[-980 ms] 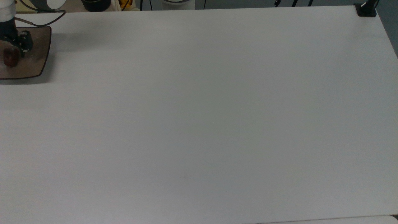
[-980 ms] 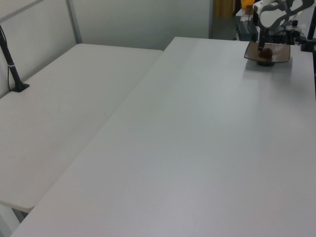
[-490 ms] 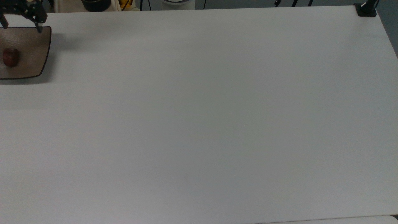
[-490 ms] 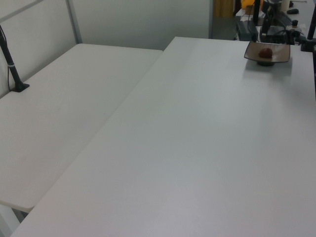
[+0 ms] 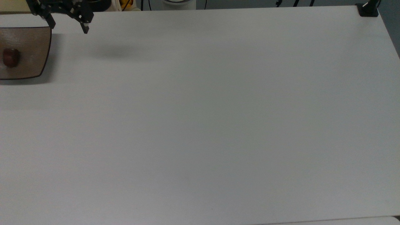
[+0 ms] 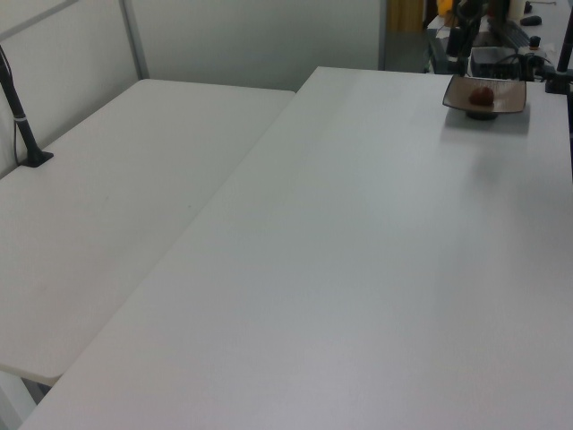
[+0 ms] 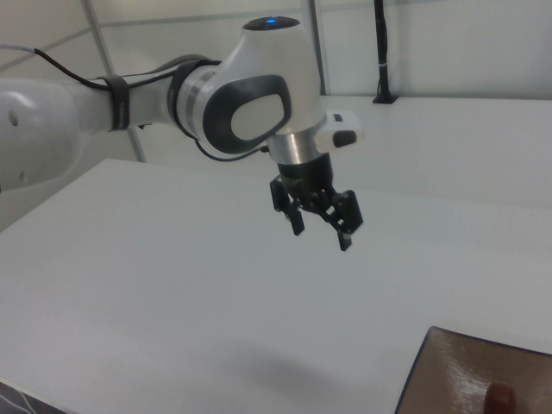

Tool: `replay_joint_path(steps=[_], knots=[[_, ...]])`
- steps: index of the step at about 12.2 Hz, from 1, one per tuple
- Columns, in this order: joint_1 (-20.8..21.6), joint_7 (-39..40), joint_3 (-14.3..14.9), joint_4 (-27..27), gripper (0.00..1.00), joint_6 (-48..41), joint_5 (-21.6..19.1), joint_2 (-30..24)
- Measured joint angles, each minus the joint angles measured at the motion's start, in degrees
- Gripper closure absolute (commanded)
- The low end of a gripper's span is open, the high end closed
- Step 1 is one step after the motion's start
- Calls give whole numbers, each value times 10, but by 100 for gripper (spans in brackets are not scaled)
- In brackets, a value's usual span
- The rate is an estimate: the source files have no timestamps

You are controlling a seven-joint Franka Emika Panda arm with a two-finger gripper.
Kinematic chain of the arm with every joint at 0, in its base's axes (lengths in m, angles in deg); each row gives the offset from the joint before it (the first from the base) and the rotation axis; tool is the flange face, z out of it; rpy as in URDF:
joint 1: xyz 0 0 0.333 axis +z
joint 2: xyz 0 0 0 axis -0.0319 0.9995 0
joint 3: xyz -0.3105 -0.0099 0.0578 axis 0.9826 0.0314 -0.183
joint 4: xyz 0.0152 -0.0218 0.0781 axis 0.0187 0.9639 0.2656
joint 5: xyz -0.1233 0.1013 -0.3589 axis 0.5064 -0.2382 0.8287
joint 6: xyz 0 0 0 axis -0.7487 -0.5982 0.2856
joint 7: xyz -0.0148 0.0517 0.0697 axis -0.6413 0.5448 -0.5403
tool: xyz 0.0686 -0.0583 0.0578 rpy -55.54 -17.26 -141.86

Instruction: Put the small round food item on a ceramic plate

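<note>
Now the small round food item (image 5: 10,58) lies on the ceramic plate (image 5: 31,53), apart from the plate's rim on the side seen in the top view. That brown plate sits at the far left corner of the white table (image 5: 203,118) in the top view, cut off by the picture's left edge. Up above the table, just beside the plate's corner, hangs the gripper (image 5: 68,27) with nothing in it, its two black fingers (image 7: 345,237) spread apart. Its faint shadow falls on the bare tabletop nearby.
</note>
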Motion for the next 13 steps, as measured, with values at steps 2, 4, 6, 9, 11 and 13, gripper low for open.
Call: replay_joint_path(steps=[2,4,6,9,11,13], knots=[[10,-31,-23,-1,0,-15,-2,-1],[15,-55,-49,-2,0,-34,-3,-6],[18,-65,-68,-2,0,-47,-3,-15],[34,-74,-92,-2,0,-63,-26,-31],[41,-74,-103,-2,0,-63,-41,-33],[46,-75,-116,-2,0,-63,-43,-36]])
